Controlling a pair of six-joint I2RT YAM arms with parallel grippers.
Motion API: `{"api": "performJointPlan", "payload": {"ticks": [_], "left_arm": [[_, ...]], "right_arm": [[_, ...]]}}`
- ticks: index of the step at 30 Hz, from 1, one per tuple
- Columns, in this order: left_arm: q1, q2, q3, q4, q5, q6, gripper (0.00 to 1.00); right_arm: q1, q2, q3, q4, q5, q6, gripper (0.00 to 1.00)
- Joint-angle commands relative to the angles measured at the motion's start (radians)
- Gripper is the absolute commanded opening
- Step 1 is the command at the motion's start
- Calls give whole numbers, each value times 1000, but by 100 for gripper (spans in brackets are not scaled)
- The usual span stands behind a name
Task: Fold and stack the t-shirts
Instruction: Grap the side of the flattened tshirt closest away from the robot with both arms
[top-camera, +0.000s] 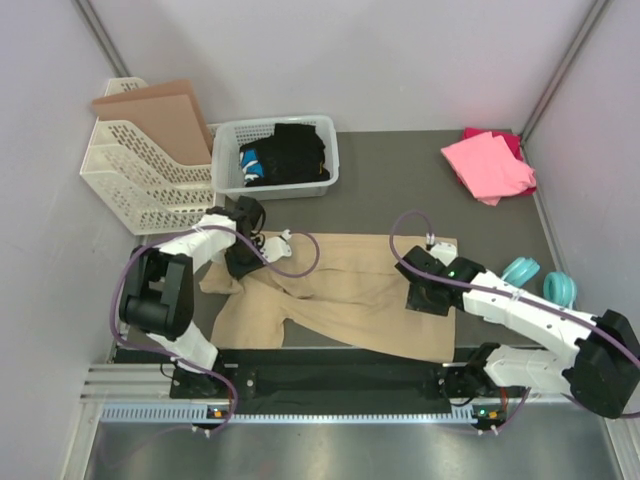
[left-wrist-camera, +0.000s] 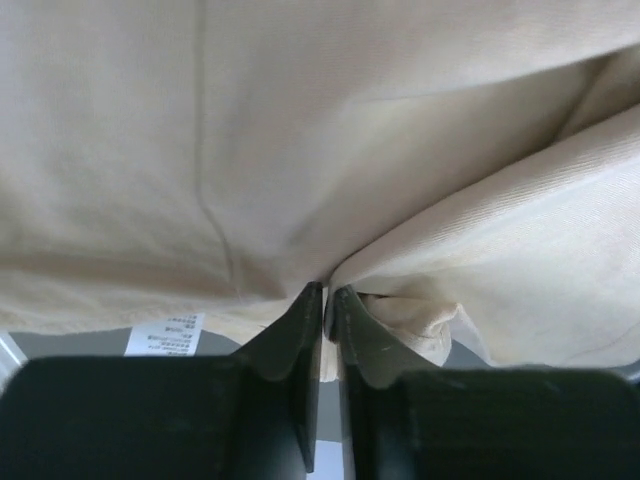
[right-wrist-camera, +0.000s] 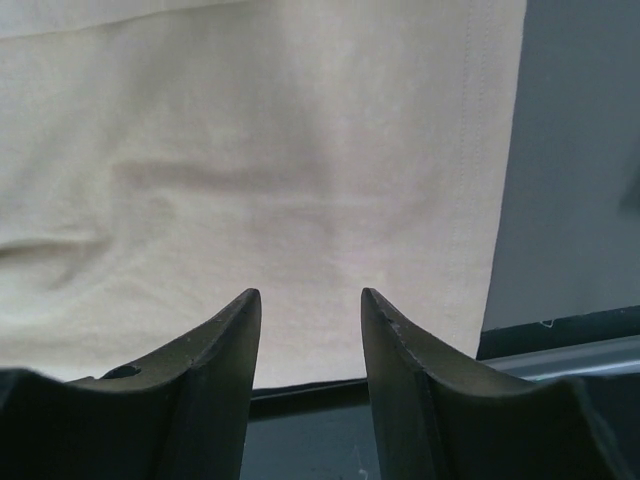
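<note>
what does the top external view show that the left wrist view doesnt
Only top external: the pink t-shirts far right, the white basket of dark clothes, and the right hand near the shirt's right edge. Only left wrist: a white care label, and the left hand pinched shut on a fold. Both: the tan t-shirt and the left hand.

- tan t-shirt, plain, centre of frame
- pink t-shirt over darker magenta t-shirt, upper right
- white lattice basket, black clothes inside
- brown cardboard, upper left
- dark grey table
</note>
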Motion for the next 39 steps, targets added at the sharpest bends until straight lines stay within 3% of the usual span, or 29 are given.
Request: {"api": "performJointPlan", "payload": {"ticks": [1,2,5,10,15,24,32,39], "left_arm": [[39,-29,-2,108,-58,10,17],[58,-31,1,120,-61,3,18],[91,-77,23,111,-42,-7,35],[93,-259,52,-56,-13,39,51],[78,-385,46,-218,120,96,53],[35,-413,-112,-330,149,151,51],[18,-364,-293,-255,77,167,52],[18,-349,-419,-76,47,139,53]], "right_arm": [[-23,14,37,18,51,-31,45],[-23,13,36,15,51,-31,45],[-17,-10,4,-14,22,-28,51],[18,-113,-59,-69,-47,14,53],[41,-168,-79,-150,-59,34,54],[132,-109,-23,-218,-91,80,54],[187,-44,-29,-175,-73,164,56],[210,-38,-46,-170,-69,199,60]]}}
